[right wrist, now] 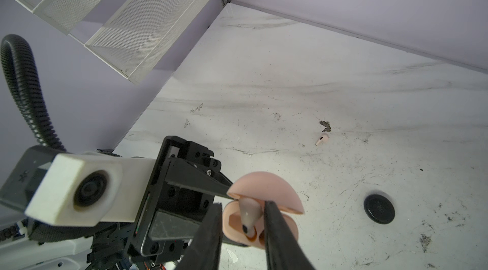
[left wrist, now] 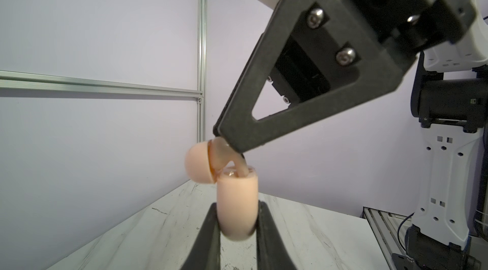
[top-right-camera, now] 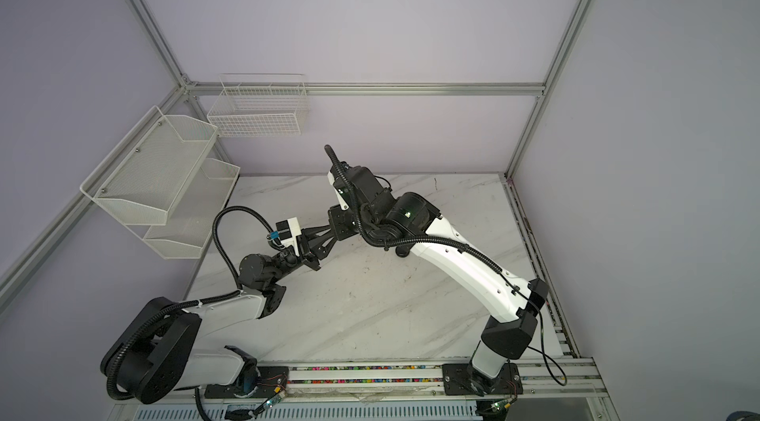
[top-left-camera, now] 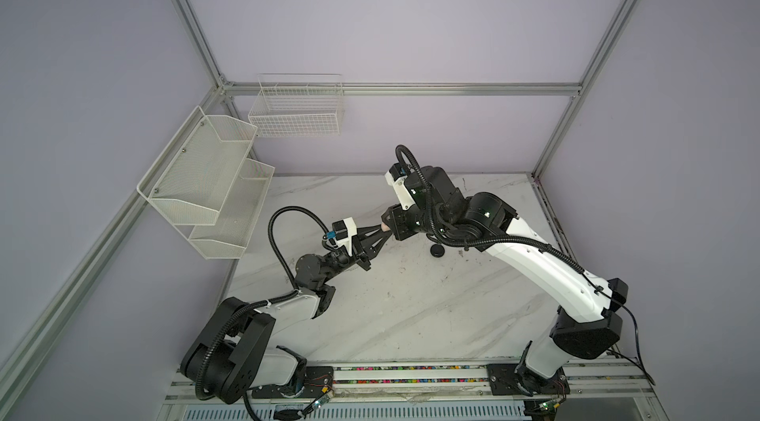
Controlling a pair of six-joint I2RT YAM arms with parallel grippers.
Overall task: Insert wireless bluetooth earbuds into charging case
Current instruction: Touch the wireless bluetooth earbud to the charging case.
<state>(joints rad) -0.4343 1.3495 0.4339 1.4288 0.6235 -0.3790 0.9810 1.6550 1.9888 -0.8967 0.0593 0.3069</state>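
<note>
- Left pincer (left wrist: pixel 237 206) clamped on the pink case (left wrist: pixel 237 192), one finger on each side, holding it off the surface (right wrist: pixel 290 70).
- Lid (right wrist: pixel 264 187) hinged open and tipped back, away from the left pincer.
- Pale earbud (right wrist: pixel 249 214) stands tilted in the open case: stem end down in a well, head above the rim.
- Right pincer (right wrist: pixel 243 203) comes at the case from the opposite side, fingers apart on either side of the earbud's head. One finger touches it; whether the other does, so whether it is pinched, cannot tell.
- In both top views the two pincers meet tip to tip above the surface; the earbud is too small to make out there.
- Black case (right wrist: pixel 379 209), round and shut, lies flat on the surface near the right arm, also seen in a top view (top-left-camera: pixel 437 250).
- Loose earbud (right wrist: pixel 322 139), pale, lies on the surface beyond the black case, just beside a dark scuff.
- Mesh shelf (right wrist: pixel 148 31), two tiers, on the side wall.
- Wire basket (top-left-camera: pixel 296 110) on the back wall.
</note>
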